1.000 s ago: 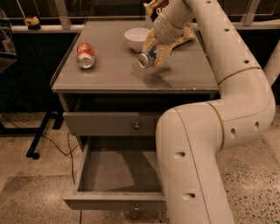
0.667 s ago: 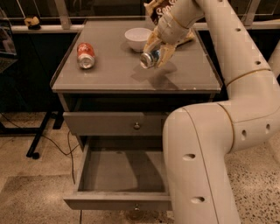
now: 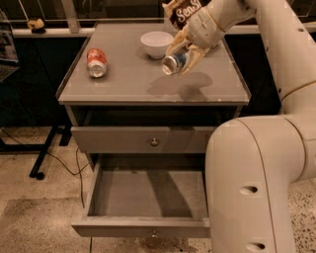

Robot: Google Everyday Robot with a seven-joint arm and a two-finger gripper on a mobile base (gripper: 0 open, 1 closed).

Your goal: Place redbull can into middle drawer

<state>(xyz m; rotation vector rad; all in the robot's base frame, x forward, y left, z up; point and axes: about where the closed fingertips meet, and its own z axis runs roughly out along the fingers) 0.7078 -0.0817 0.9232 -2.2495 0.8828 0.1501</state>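
My gripper (image 3: pixel 180 53) is shut on the redbull can (image 3: pixel 174 63), a slim silver-and-blue can held tilted with its base toward the camera, lifted above the cabinet top (image 3: pixel 123 81). Its shadow lies on the top just below. The middle drawer (image 3: pixel 148 197) is pulled open at the bottom and holds nothing. The grey drawer above it (image 3: pixel 143 140) is closed. My arm fills the right side of the view and hides the drawers' right ends.
An orange-red can (image 3: pixel 97 62) lies on its side at the top's left. A white bowl (image 3: pixel 157 43) stands at the back middle. A brown snack bag (image 3: pixel 181 12) is behind the gripper. A black stand leg (image 3: pixel 47 148) is at the left on the floor.
The gripper has lifted the redbull can a little higher above the cabinet top and kept its hold. The drawers and the other objects have not moved.
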